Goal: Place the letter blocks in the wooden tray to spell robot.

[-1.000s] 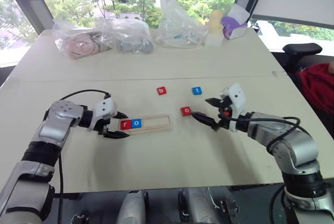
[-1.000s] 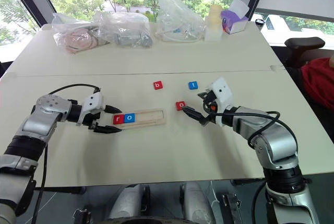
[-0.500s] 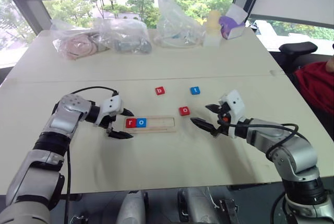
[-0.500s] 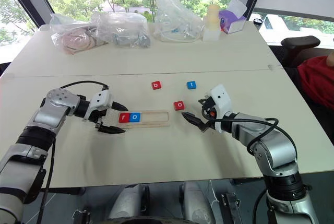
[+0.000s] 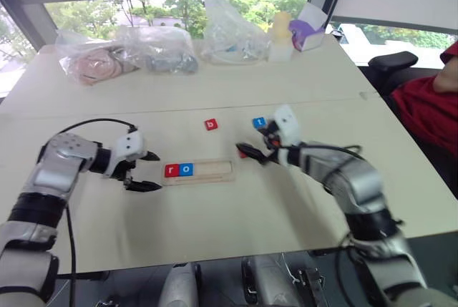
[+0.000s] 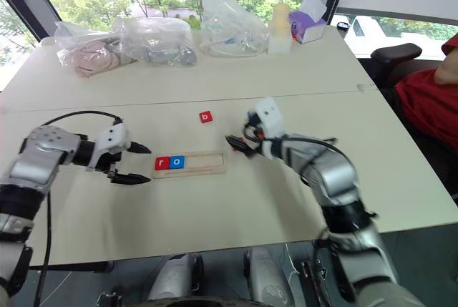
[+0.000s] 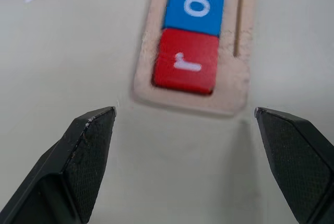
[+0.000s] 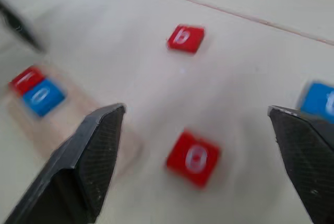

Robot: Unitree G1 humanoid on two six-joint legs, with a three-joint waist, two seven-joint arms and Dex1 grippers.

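Note:
The wooden tray (image 5: 212, 172) lies on the table with a red r block (image 5: 172, 170) and a blue o block (image 5: 186, 169) side by side at its left end. My left gripper (image 5: 149, 172) is open just left of that end, with nothing between its fingers. A red b block (image 5: 210, 124) and a blue t block (image 5: 258, 122) lie loose beyond the tray. My right gripper (image 5: 250, 152) is open over a loose red o block (image 8: 194, 157), which lies on the table between its spread fingers (image 8: 94, 156). That block is mostly covered in the head views.
Several clear plastic bags (image 5: 227, 31) of items, a pale bottle (image 5: 280, 35) and a purple-and-white box (image 5: 308, 24) stand along the table's far edge. A person in red (image 5: 429, 103) sits at the right beside a black chair (image 5: 392, 60).
My right gripper has swung left, to over the red o block. My left gripper has drawn back a little to the left of the tray's end. The camera has shifted too.

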